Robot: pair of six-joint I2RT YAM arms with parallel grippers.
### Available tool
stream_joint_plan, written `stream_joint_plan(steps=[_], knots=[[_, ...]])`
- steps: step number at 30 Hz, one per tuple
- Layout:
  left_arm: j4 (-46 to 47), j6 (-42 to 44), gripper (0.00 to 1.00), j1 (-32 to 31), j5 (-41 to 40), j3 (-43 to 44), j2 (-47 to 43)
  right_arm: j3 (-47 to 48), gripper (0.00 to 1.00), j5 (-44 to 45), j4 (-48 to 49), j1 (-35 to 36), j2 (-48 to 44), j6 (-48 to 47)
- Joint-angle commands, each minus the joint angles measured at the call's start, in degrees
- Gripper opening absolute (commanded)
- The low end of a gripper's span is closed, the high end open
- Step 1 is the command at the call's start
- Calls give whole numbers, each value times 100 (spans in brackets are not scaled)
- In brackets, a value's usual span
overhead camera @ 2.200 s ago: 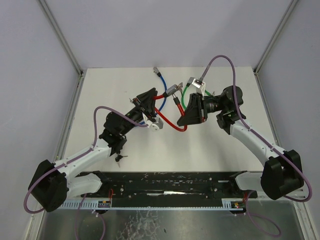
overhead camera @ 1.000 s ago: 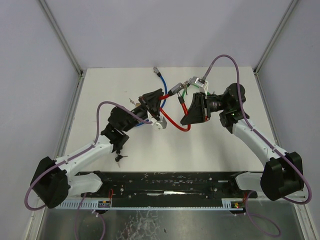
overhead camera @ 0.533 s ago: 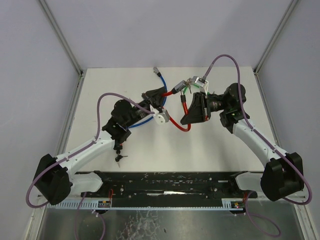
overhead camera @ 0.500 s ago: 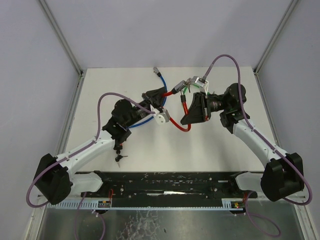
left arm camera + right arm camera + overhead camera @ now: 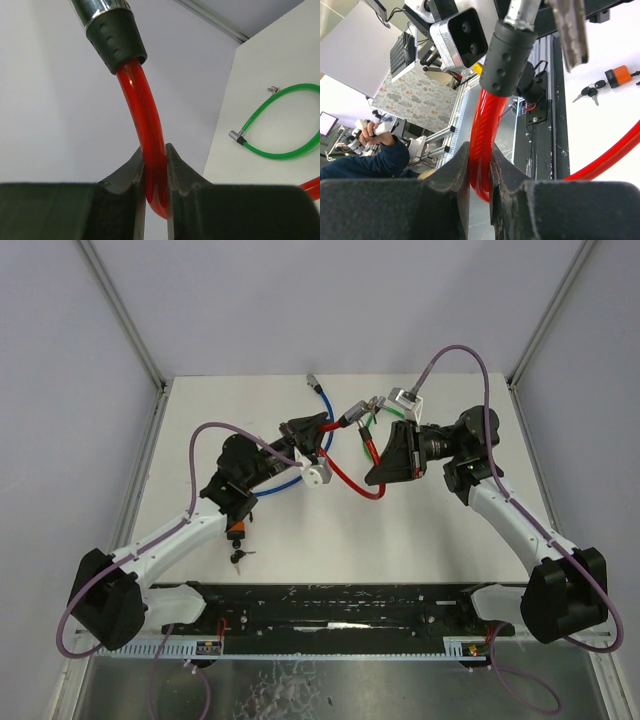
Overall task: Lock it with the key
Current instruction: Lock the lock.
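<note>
- Left gripper (image 5: 155, 160) is clamped tight on the red cable lock (image 5: 142, 100), just below one black collar (image 5: 115, 40) and its chrome tip. The right gripper (image 5: 480, 160) is pinched on the same cable just below the other black collar (image 5: 510, 55).
- Held this way, the red cable lock hangs between the two arms above the table (image 5: 430, 540) as a sagging loop with both ends raised toward the middle. From above the two ends are near each other but apart, so the loop does not look joined.
- Two other cable locks, a blue cable (image 5: 324, 400) and a green cable (image 5: 280, 145), lie on the table and play no part.
- Beside the end in the right gripper's hold hangs a flat metal piece (image 5: 567, 30), seemingly a key blade. Whether it sits in the barrel cannot be told.
- Smallest are the spare keys (image 5: 589, 93) and an orange padlock (image 5: 620, 77), lying on the table near the left arm and well apart from the lock.
- Judged from this, lifting and presenting both ends is done. Pushing the two ends together and turning the key are left. Both grippers are occupied, so one would likely need to regrip for the turn.
</note>
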Motion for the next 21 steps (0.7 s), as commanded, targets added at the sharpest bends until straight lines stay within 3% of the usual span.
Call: stream_joint_plan(steps=[1,14,19,21], knots=[[326,234,0,135,336,-140,-225,404,0,-20,385,-249,-260,522],[-11,-60,0,183,793,-32,-307,427,0,-15,164,-366,-255,255],[-218,51,0,-43,688,-80,-307,538,3,58,-830,-369,-176,-765],[-361,156,0,-210,475,-133,-294,663,3,137,-1766,-367,-173,-1689]])
